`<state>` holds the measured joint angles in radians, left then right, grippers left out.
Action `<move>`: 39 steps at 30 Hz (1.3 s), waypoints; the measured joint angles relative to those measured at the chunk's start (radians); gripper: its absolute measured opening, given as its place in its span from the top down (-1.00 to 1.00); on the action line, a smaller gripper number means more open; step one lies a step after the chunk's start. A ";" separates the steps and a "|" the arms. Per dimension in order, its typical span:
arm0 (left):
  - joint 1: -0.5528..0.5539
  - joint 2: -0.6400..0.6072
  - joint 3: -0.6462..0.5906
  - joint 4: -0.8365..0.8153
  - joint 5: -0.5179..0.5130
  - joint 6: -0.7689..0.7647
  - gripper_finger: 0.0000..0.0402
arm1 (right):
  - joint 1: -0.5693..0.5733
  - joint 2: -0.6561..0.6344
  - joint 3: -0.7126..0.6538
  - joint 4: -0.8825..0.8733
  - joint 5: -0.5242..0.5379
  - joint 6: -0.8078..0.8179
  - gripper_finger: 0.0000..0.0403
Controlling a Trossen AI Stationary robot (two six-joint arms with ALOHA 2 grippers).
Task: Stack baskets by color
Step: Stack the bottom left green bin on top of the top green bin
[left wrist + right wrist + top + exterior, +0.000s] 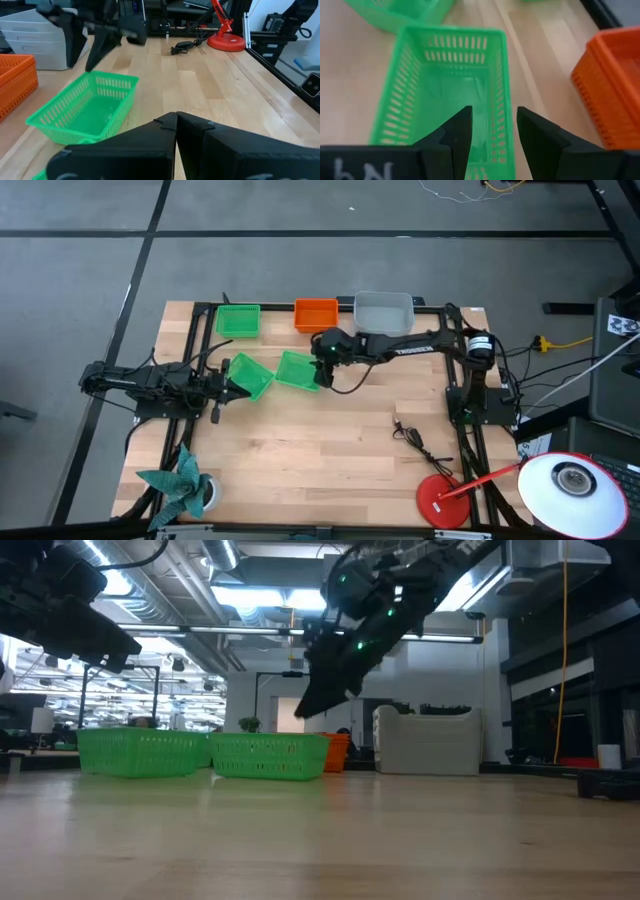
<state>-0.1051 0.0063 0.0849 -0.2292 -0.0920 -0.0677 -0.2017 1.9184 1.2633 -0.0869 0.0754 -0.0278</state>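
Two green baskets [250,375] [297,370] stand on their bottoms side by side at mid table. A third green basket [238,320], an orange basket [316,313] and a pale grey basket [383,312] line the far edge. My right gripper [492,132] is open and slants down over the right-hand mid-table green basket [450,95]. Its fingers straddle one long wall from above. In the low view it [312,705] hangs clear above that basket [270,755]. My left gripper [176,120] is shut, level, close beside the other mid-table basket.
A red lamp base [443,502] with its white head [570,485] stands at the near right. A black cable [415,440] lies right of centre, and a teal potted plant [180,485] sits at the near left. Bare wood [320,460] spans the near middle.
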 joint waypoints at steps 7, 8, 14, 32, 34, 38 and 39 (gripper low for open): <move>0.000 0.000 0.000 0.000 0.000 0.000 1.00 | -0.015 0.057 0.000 0.052 0.090 -0.004 0.22; 0.000 0.000 0.000 0.000 0.000 0.000 1.00 | -0.019 0.058 0.000 0.054 0.090 -0.005 0.22; 0.000 0.000 0.000 0.000 0.000 -0.002 1.00 | -0.013 0.051 0.000 0.047 0.089 -0.003 0.22; 0.058 0.307 0.192 -0.031 -0.088 -0.206 0.76 | -0.005 -0.235 0.166 -1.028 0.620 0.357 0.22; 0.068 0.367 0.248 -0.108 -0.088 -0.182 0.66 | -0.007 -0.260 0.157 -1.161 0.661 0.476 0.22; 0.093 0.497 0.386 -0.291 -0.093 -0.129 0.54 | -0.007 -0.336 0.080 -1.289 0.690 0.622 0.22; 0.100 0.533 0.414 -0.338 -0.095 -0.112 0.53 | -0.007 -0.360 0.052 -1.292 0.691 0.640 0.22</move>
<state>-0.0054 0.5392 0.4994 -0.5673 -0.1871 -0.1799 -0.2085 1.5588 1.3153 -1.3792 0.7666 0.6125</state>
